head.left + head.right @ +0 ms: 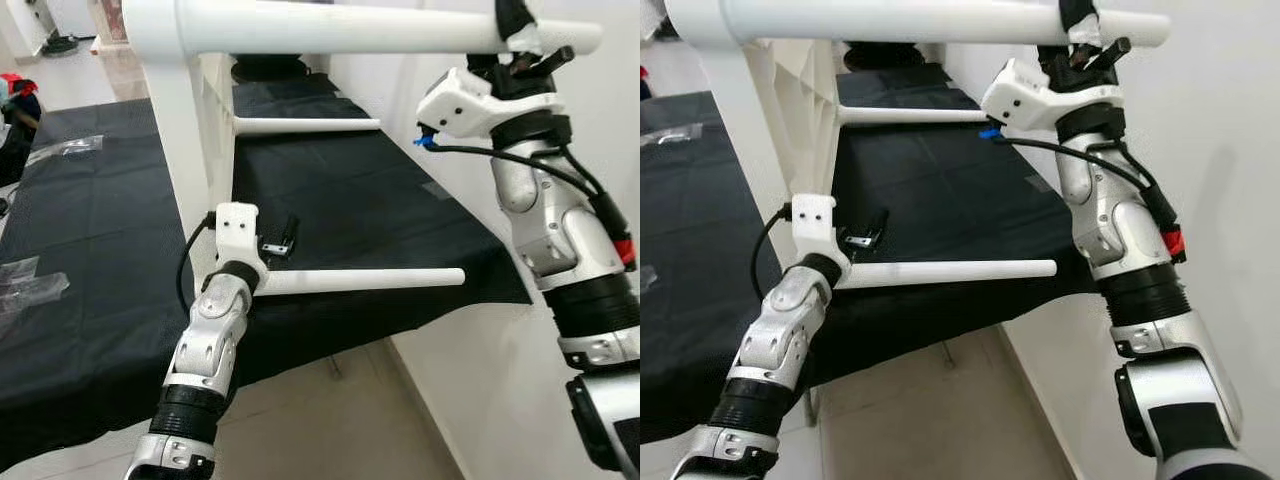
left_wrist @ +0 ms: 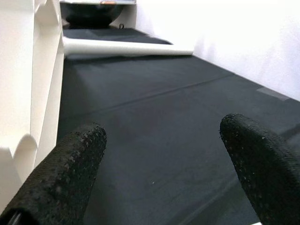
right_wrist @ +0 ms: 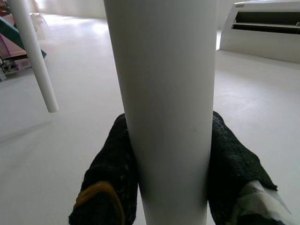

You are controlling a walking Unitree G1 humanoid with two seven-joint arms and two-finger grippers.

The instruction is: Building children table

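A white children's table lies on its side on a black-covered worktable (image 1: 380, 210). Its flat top (image 1: 185, 140) stands upright at the left, and its round legs point to the right. My right gripper (image 1: 515, 30) is shut on the thick upper leg (image 1: 350, 25) near its free end. In the right wrist view the fingers (image 3: 112, 178) press both sides of that leg (image 3: 164, 93). My left gripper (image 1: 280, 240) hovers open just above the base of the lower near leg (image 1: 360, 280), with nothing between its fingers (image 2: 61, 178). A farther leg (image 1: 310, 125) lies behind.
Clear plastic bags (image 1: 30, 280) lie on the cloth at the left. A white wall (image 1: 600, 150) runs close along the right side. Tiled floor (image 1: 330, 420) shows below the worktable's near edge. An air-conditioner unit (image 3: 262, 28) is mounted high on the wall.
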